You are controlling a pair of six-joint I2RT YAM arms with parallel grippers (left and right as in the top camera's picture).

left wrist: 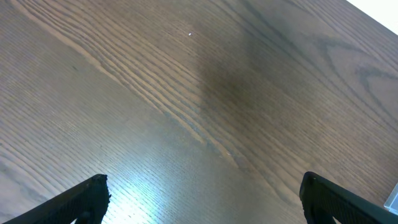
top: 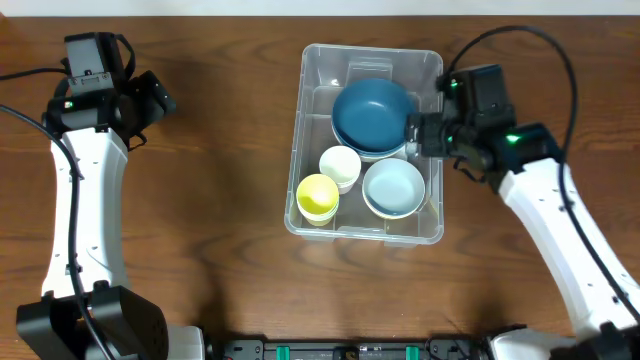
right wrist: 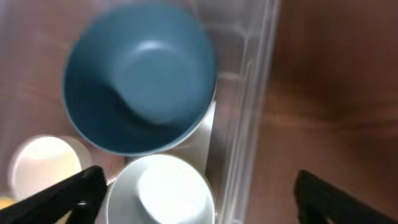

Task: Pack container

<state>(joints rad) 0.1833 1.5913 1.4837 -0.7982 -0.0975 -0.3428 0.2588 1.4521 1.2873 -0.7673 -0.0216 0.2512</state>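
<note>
The clear container (top: 310,60) stands at the table's middle. In it are a dark blue bowl (top: 372,113), a light blue bowl (top: 393,187), a white cup (top: 339,166) and a yellow cup (top: 317,198). My right gripper (top: 418,135) is open and empty, hovering over the container's right wall by the dark blue bowl. In the right wrist view its fingers (right wrist: 199,199) straddle the light bowl (right wrist: 163,190) and the container wall (right wrist: 249,106), with the dark blue bowl (right wrist: 138,87) beyond. My left gripper (top: 152,103) is open over bare wood at the far left (left wrist: 202,199).
The wooden table (top: 220,200) surrounds the container. The right arm reaches in from the front right, the left arm from the front left. A pale strip runs along the table's far edge (top: 320,8).
</note>
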